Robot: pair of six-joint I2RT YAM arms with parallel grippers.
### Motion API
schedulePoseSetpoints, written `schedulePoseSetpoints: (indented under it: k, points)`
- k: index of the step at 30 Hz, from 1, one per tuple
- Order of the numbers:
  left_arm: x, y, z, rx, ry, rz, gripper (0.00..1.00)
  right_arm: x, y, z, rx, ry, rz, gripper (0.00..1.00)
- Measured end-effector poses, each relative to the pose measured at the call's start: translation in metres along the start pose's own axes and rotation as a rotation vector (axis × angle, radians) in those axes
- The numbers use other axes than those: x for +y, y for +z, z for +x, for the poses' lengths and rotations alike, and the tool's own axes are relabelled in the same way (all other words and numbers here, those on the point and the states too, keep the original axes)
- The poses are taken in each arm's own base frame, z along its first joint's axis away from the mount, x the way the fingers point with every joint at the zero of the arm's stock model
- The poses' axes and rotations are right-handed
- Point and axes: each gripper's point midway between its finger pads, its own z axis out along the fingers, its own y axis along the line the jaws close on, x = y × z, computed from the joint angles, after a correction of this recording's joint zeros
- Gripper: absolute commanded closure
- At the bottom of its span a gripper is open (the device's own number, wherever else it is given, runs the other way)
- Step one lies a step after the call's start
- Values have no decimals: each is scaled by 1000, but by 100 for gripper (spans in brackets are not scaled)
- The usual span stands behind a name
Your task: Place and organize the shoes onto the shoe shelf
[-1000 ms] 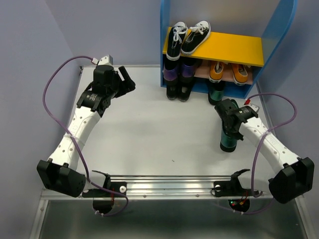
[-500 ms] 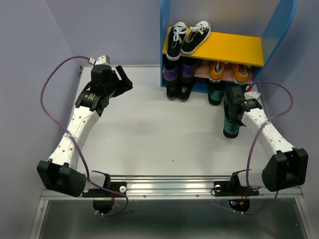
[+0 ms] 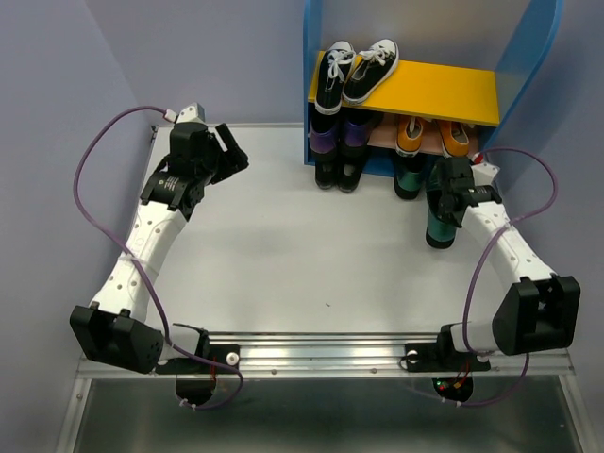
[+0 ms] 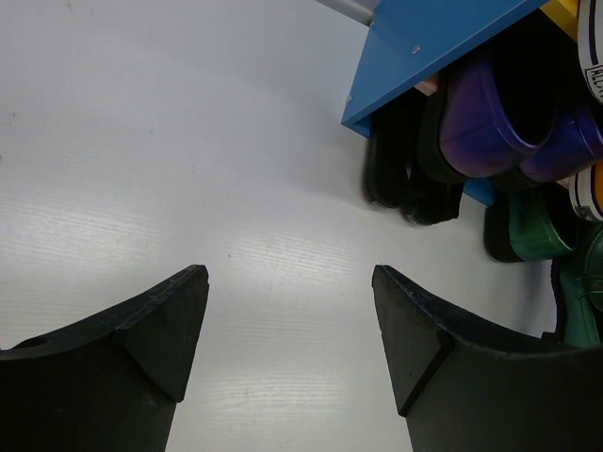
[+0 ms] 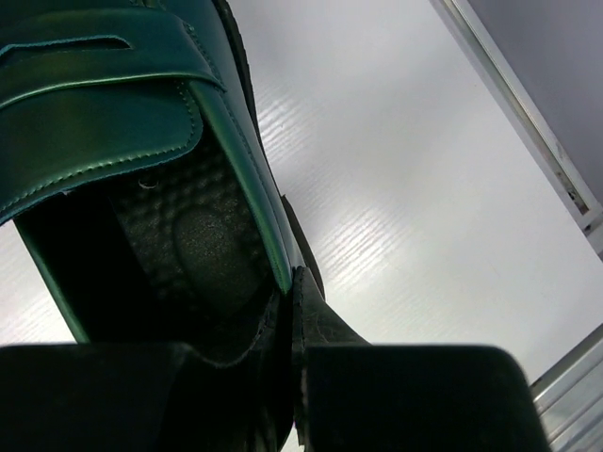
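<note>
Progress is partial: the orange sneakers (image 3: 431, 138) sit on the shoe shelf's (image 3: 309, 94) lower board, the black low shoes (image 3: 338, 174) and one green loafer (image 3: 409, 177) wait on the tabletop (image 3: 283, 245) at its foot, the right hand (image 3: 445, 195) pinches the second loafer (image 3: 439, 228) just beside them, and the left hand (image 3: 233, 151) gapes wide and empty.

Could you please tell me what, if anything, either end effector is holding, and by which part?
The right end effector pinches the green loafer by its collar rim, one finger inside; the left end effector holds nothing.
</note>
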Motion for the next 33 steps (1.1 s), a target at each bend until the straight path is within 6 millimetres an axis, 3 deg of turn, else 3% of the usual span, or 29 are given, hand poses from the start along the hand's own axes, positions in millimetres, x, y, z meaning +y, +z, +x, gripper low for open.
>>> schedulePoseSetpoints:
  k: [17,27,33]
  points:
    - [-1,-7,-4,-15,-2,5,19,25,57,-16,-9,18,-50,99]
    - [0,-16,-8,-33,-3,4,19,36,88,-36,-68,70,-104,99]
    - [0,-18,-8,-35,-4,4,19,48,107,-29,-58,54,-122,99]
